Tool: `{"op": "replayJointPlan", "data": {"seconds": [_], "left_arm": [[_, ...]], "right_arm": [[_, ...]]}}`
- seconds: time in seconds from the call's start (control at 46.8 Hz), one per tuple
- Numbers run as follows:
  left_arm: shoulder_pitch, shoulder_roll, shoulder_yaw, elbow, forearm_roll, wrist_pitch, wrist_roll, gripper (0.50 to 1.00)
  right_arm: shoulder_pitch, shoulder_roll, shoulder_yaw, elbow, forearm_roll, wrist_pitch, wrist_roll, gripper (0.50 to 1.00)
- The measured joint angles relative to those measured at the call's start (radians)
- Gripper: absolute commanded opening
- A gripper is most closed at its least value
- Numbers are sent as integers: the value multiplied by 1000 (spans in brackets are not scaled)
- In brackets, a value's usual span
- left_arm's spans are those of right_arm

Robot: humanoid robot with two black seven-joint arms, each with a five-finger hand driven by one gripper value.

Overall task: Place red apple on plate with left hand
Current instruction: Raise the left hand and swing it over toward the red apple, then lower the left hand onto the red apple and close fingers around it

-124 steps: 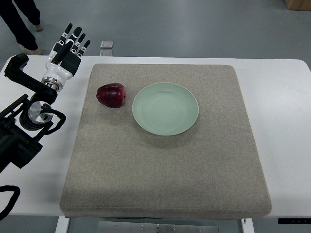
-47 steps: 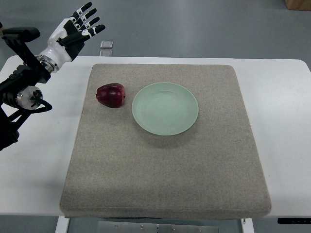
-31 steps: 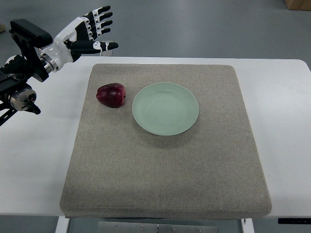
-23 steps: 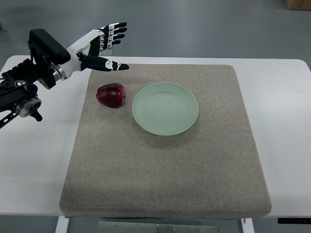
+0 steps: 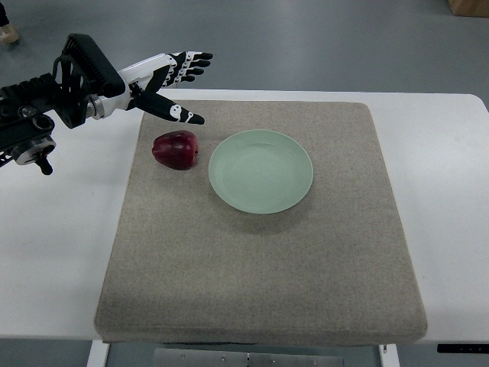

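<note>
The left robot hand (image 5: pixel 170 84) swings in from the far-left corner and now hovers beyond the red apple (image 5: pixel 175 149), fingers spread wide, holding nothing. The apple sits on the grey mat (image 5: pixel 260 260) on the surface, just left of the green plate (image 5: pixel 260 171) (not touching), slightly nearer the camera than the thumb tip.

White table (image 5: pixel 447 168) carries a thick grey felt mat (image 5: pixel 260 267) covering most of its top. Bare white margins show left and right of the mat.
</note>
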Motion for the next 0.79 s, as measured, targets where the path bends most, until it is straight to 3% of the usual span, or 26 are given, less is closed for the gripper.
{"op": "replayJointPlan", "data": {"seconds": [0.149,0.384,0.79], "left_arm": [[-48,-1,9,-14,7,0,101,999],[-108,-14,63,-34,34,-2,165,996],[-121,-14,95,-41,354,-11,289,996]], "right_arm": [[0,0,0,0,0,0,0,930],[0,0,0,0,0,0,0,930],[0,0,0,0,0,0,0,930]]}}
